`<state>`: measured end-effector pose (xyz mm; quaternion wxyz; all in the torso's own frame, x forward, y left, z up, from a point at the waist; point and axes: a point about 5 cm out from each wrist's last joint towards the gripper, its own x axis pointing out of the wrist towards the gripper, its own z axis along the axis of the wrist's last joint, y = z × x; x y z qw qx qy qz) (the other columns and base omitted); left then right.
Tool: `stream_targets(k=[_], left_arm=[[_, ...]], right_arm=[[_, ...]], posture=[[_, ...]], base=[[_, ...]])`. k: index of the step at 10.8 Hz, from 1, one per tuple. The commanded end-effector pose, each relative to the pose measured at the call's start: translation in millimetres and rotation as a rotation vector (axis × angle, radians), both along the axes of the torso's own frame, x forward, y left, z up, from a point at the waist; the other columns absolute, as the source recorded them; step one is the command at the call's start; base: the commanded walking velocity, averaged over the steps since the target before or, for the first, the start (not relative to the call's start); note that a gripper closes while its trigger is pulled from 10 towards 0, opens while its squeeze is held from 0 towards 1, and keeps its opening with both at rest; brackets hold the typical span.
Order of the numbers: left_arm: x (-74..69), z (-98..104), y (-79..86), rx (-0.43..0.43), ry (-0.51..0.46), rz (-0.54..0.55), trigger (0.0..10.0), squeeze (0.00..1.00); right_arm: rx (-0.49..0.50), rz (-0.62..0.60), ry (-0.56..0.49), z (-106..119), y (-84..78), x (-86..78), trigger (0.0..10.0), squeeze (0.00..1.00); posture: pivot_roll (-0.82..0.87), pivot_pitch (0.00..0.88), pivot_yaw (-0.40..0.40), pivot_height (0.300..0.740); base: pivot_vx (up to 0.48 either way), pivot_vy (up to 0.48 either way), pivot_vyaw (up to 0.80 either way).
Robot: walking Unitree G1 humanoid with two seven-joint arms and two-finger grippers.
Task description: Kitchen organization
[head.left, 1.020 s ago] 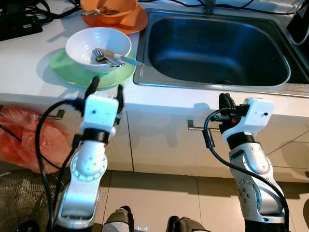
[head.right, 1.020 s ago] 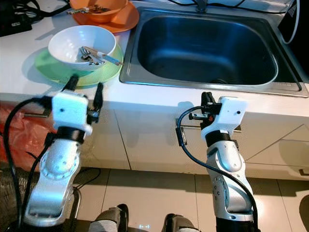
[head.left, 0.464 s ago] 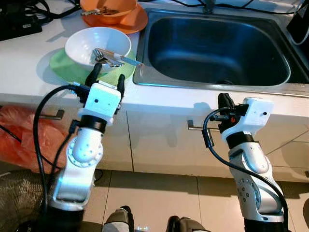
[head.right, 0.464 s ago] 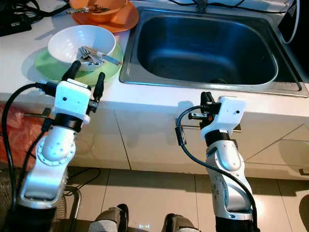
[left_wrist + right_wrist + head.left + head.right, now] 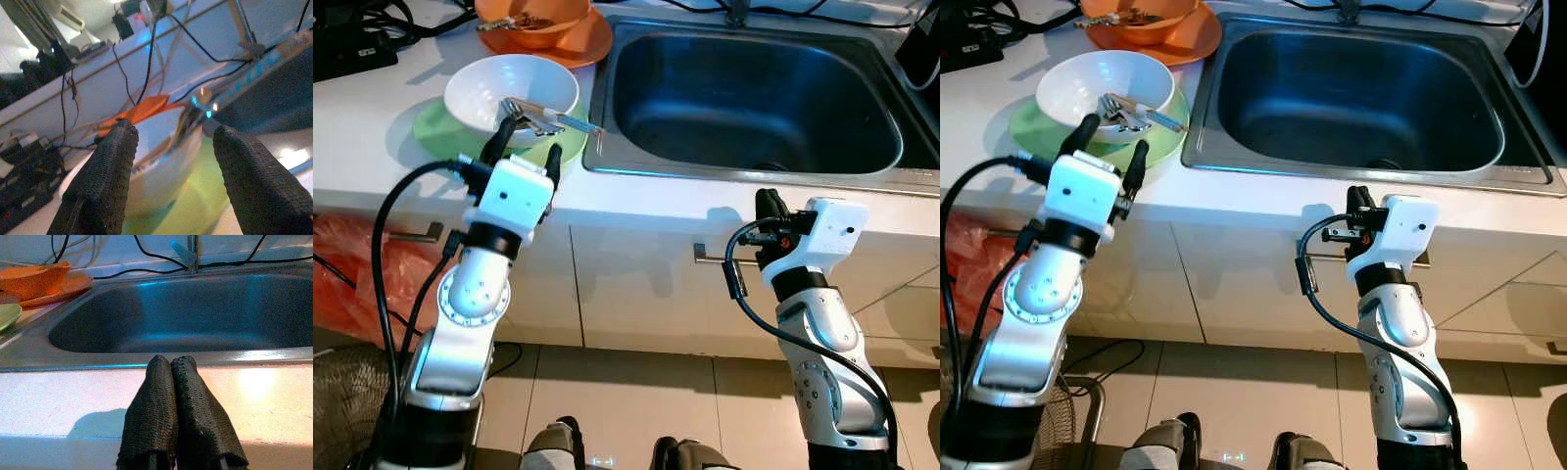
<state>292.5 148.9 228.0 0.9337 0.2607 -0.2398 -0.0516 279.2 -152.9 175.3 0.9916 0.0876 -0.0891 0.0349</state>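
**Left gripper spread at the white bowl, right gripper closed before the sink**

Left eye view: The white bowl sits on a green plate at about 10 o'clock in the scene, on the white counter. Cutlery lies in the bowl, a handle sticking out over the rim toward 3 o'clock. The left gripper is at the bowl's near rim, its two black fingers spread apart and holding nothing; one fingertip overlaps the bowl's edge, the other lies over the plate. At 12 o'clock from the white bowl, an orange bowl rests on an orange plate. The steel sink takes up the 1 o'clock part.

Right eye view: The right gripper hangs at the counter's front edge, at 6 o'clock from the sink, beside a cabinet handle. An orange bag shows at 9 o'clock below the counter.

Left wrist view: The two fingers stand wide apart with the white bowl between them, close ahead, the green plate under it and the orange ware behind. Black cables run along the wall.

Right wrist view: The two fingers are pressed together with nothing between them, pointing over the counter edge at the sink basin, with the faucet at 12 o'clock.
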Motion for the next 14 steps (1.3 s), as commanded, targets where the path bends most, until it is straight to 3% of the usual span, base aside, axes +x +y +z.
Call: stream_targets(k=[1,3,4,5,6,10,11,12,14], left_arm=[[0.4,-2,-1.1,0.010,0.010,-0.018,4.6,0.00],[1.9,-1,-4.8,0.031,0.001,-0.041,4.6,0.00],[2.4,-1,-5.9,0.037,0.001,-0.051,6.4,0.00],[2.8,-1,-8.2,0.049,0.004,-0.064,10.0,0.00],[3.2,-1,-8.2,0.047,0.000,-0.067,0.0,0.00],[3.1,0,-7.3,0.051,-0.017,-0.060,0.0,0.00],[2.9,3,-7.2,0.047,-0.034,-0.055,1.1,0.00],[3.0,7,-7.2,0.042,-0.047,-0.052,10.0,0.00],[2.2,12,-7.5,0.038,-0.067,-0.053,10.0,0.00]], right_arm=[[0.008,-0.011,0.000,0,-2.2,0.2,10.0,0.00],[0.009,-0.010,0.000,0,-1.8,0.2,10.0,0.00],[0.010,-0.010,0.000,0,-1.6,0.3,10.0,0.00],[0.010,-0.011,0.000,0,-1.5,0.3,10.0,0.00],[0.011,-0.012,0.000,0,-1.7,0.3,10.0,0.00],[0.012,-0.012,-0.002,0,-1.9,0.4,10.0,0.00],[0.012,-0.012,-0.002,0,-2.0,0.4,10.0,0.00],[0.011,-0.012,-0.002,0,-2.0,0.4,10.0,0.00],[0.011,-0.012,-0.003,0,-2.1,0.8,10.0,0.00]], posture=[[0.09,0.201,-0.044,0.740],[0.09,0.200,-0.044,0.740],[0.09,0.201,-0.044,0.740],[0.09,0.200,-0.044,0.740],[0.09,0.200,-0.044,0.740],[0.09,0.199,-0.044,0.740],[0.09,0.198,-0.044,0.740],[0.09,0.197,-0.044,0.740],[0.09,0.196,-0.046,0.740]], base=[[0.000,0.000,0.00],[0.000,0.000,0.00],[0.000,0.000,0.00],[0.000,0.000,0.00],[0.000,0.000,0.00],[0.000,0.000,0.00],[0.000,0.000,0.00],[0.000,0.000,0.00],[0.000,0.000,0.00]])
